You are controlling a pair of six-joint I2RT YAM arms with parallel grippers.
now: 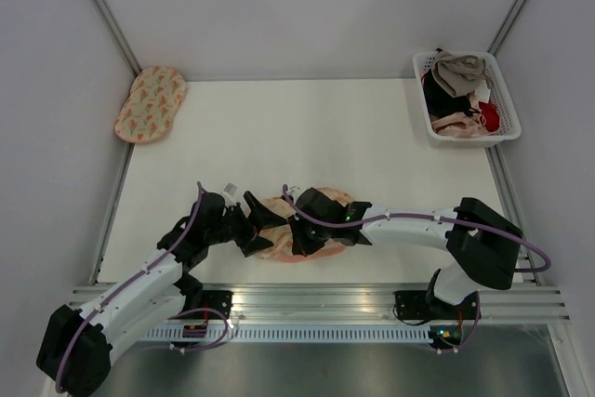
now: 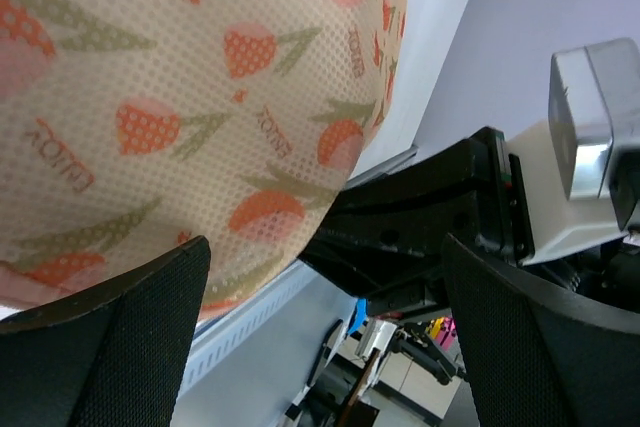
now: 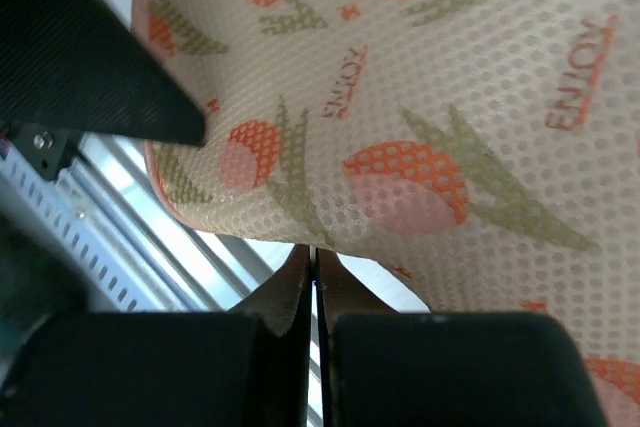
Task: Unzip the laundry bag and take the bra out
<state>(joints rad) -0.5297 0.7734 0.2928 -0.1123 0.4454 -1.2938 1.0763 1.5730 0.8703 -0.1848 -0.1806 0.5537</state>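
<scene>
**Bag at the near edge, zip not seen open, bra not out**

The laundry bag (image 1: 277,248) lies at the middle of the counter's (image 1: 325,137) near edge, between your two arms. Your left fingers (image 2: 110,347) are spread wide at the bag's left end. They grasp nothing, and the printed mesh sits just beyond them. Your right fingers (image 3: 296,292) are clenched tight together at the bag's rim. Nothing shows between them, so you cannot tell from here whether they pinch a zip pull or just meet on air.

No view shows the zip itself or any gap in the bag, and the bra is not visible anywhere on the counter. As far as the pictures go, count the unzipping as unfinished and the removal as not yet begun. The bra is presumably inside the bag.

The second pouch (image 1: 151,102) rests at the far-left corner, and the basket (image 1: 469,138) of mixed garments stands at the far-right corner, both well apart from your work.
</scene>
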